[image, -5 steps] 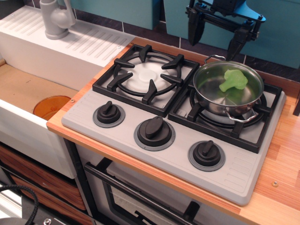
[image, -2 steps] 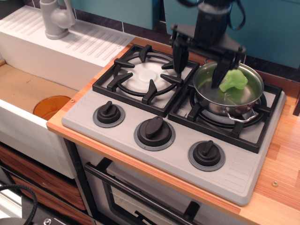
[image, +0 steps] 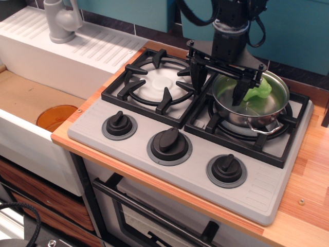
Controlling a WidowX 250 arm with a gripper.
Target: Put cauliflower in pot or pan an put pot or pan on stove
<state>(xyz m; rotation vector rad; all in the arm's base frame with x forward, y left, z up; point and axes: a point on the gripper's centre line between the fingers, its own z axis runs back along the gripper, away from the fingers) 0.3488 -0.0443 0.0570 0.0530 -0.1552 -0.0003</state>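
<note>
Since previous frames: gripper point(image: 219, 84) down from high above pot to rim level, shifted slightly toward near left; pot and cauliflower unmoved.

Nearest: oven door handle point(image: 149, 213) under counter edge. Above it, grey stove point(image: 97, 121) with three black knobs point(image: 169, 139) in a row along front.

Mid: two black burner grates. Left grate point(image: 159, 85) bare, white disc visible at centre. Right grate point(image: 247, 135) carrying steel pot point(image: 252, 105), upright, one wire loop handle facing front.

Inside pot: light-green cauliflower point(image: 259, 90), lying toward far right of interior, partly hidden behind gripper finger.

Gripper: jaws spread wide, holding nothing. Left finger point(image: 197, 77) outside pot, over gap between the two grates. Right finger point(image: 240, 91) inside pot rim, just beside cauliflower; contact with it cannot be told. Pot's left wall between the two fingers.

Left side: orange dish point(image: 55, 116) down in wooden recess, well apart from stove.

Far: white ridged sink unit point(image: 87, 49) with grey tap point(image: 60, 20) at back left; teal wall panel point(image: 298, 31) behind arm.
</note>
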